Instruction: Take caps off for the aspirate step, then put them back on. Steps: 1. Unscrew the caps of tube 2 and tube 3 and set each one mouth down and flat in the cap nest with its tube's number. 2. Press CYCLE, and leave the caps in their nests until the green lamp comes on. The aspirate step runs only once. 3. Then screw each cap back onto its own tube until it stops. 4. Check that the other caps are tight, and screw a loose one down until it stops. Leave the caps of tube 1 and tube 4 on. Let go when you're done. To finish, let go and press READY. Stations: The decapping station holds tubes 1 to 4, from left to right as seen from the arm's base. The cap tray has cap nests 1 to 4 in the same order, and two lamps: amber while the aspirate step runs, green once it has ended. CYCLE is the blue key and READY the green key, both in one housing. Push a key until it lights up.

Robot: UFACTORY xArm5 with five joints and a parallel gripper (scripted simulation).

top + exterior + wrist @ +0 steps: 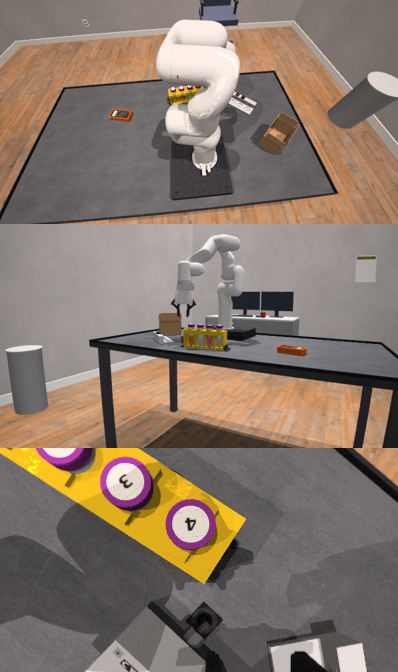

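Table with dark mat; arm on a black base plate, folded up and over the work area.

Box open, lying to one side of the base. Bin on the floor off the table.

Rack, yellow, holds four tubes in a row, all four purple caps on. Wrist view shows cap 3 and cap 4 seated on their tubes, plus part of another cap at the frame edge.

Tray, white, just beside the rack's tube-4 end; nests look bare from the top, two lamps at its far end, lit state too small to tell.

Meter, orange, well apart from the rack on the other side.

Gripper hangs above the table near the tray end of the rack, pointing down, well clear of the caps. Fingers partly apart, nothing between them.
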